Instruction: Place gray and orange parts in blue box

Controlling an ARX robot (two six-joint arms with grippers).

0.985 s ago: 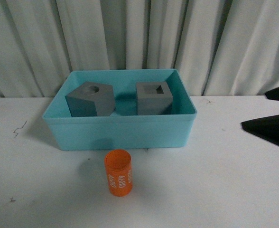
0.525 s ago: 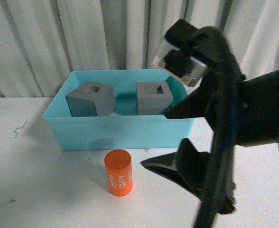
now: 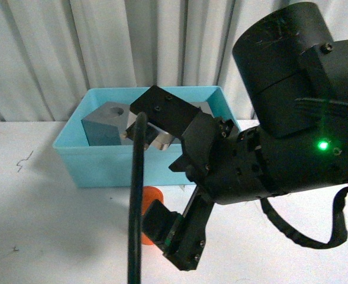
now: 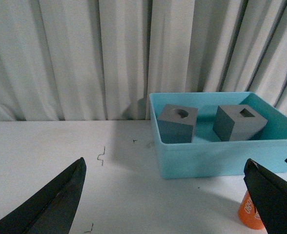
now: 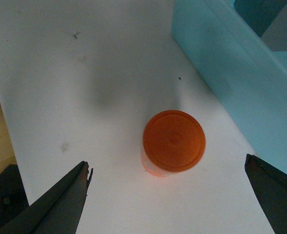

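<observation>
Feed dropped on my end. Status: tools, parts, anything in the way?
Right tool open over upright orange cylinder, not gripping. Left tool open, empty. Both gray cubes in blue box; cylinder outside it. Nothing seen blocking.

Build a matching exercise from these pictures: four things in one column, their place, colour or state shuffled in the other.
1 round-recess gray cube
2 orange cylinder
3 right pincer
4 blue box

A open, over the cylinder
B light blue
C upright on the table, outside the box
D inside the box

Pairs: 1-D, 2-C, 3-A, 4-B
</observation>
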